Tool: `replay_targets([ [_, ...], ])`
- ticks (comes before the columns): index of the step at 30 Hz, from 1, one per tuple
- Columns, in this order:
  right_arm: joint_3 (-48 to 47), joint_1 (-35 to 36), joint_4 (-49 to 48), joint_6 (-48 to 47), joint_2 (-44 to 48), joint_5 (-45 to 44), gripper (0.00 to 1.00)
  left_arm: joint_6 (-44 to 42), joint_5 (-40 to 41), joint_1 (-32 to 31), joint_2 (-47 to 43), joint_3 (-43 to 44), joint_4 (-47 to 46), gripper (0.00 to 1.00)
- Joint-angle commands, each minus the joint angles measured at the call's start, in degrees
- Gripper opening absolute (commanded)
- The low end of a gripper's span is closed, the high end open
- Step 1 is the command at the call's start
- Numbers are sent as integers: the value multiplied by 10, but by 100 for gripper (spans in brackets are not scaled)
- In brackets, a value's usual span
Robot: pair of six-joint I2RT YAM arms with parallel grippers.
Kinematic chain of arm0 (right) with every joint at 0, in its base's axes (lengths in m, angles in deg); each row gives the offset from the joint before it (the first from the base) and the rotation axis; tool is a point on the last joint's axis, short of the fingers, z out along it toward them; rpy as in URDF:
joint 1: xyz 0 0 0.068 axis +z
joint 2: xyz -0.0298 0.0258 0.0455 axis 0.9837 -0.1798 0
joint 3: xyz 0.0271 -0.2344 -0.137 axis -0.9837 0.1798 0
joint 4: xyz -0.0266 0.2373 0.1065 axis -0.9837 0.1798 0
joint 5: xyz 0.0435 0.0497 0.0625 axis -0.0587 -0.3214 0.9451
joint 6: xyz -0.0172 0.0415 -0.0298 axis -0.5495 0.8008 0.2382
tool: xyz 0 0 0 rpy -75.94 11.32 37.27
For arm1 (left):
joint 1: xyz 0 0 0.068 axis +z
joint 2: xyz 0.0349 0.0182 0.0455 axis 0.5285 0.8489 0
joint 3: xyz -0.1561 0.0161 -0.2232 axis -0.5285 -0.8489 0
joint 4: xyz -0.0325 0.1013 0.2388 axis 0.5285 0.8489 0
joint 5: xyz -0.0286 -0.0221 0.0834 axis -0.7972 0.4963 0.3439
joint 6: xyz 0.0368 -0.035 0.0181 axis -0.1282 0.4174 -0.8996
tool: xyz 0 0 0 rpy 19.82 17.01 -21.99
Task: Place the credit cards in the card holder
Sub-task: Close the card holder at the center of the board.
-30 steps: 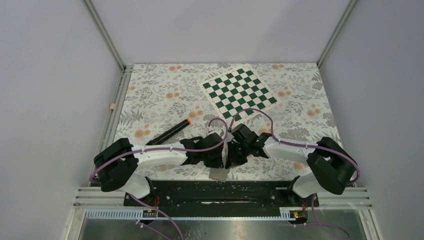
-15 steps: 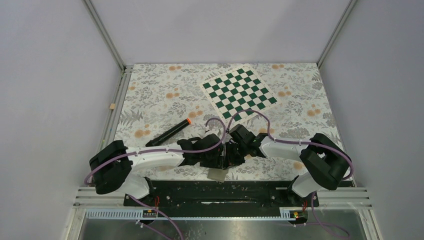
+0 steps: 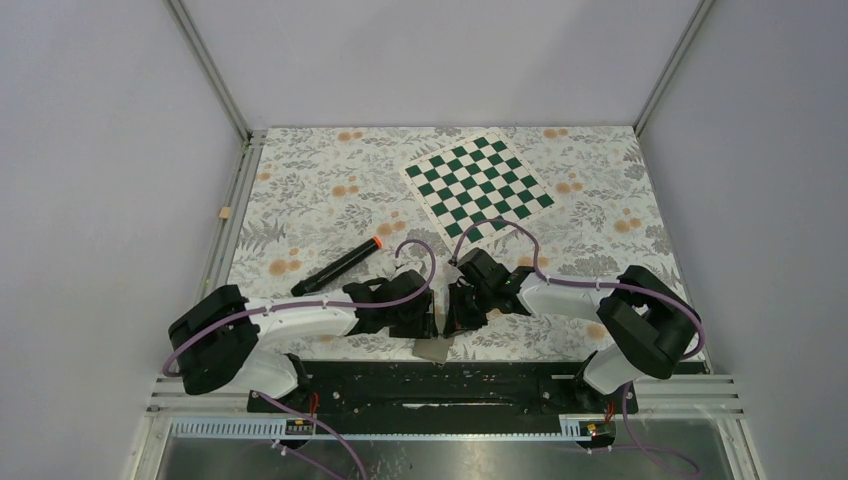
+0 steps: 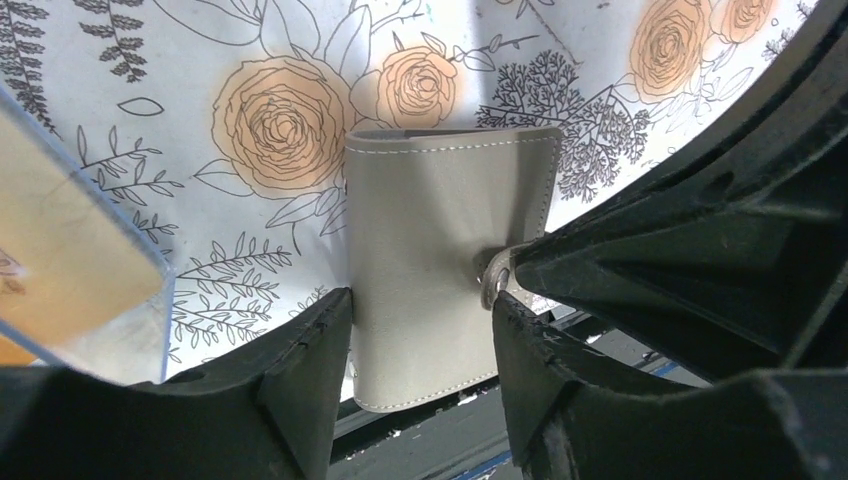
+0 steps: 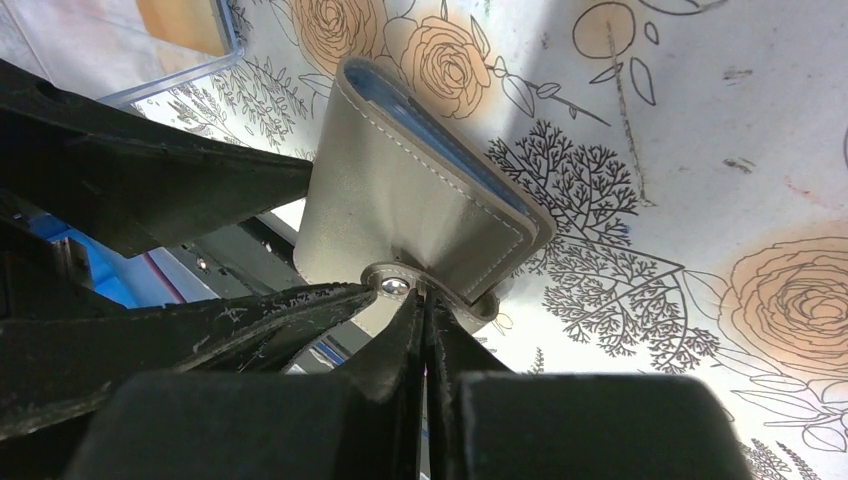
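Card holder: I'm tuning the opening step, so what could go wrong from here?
The right end effector pinches only the card holder's thin snap tab, which could slip free. The left end effector merely straddles it, open, so a pull might drag the holder off the table's near edge.

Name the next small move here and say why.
Probably close the left gripper on the card holder to pin it. Its fingers straddle the closed holder, open, while the right gripper is shut on the snap tab; pulling that without bracing would likely drag the holder.
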Motion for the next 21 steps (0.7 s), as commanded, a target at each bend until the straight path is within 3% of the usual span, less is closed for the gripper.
replay_targets([
  [1, 1, 8, -18, 3, -9, -8, 0, 8, -30, 1, 7, -5, -49, 52],
  [8, 1, 9, -27, 6, -12, -1, 0, 14, -34, 2, 11, -9, -68, 46],
  [21, -4, 16, -43, 10, -24, 4, 0, 16, -42, 1, 40, 7, -76, 46],
])
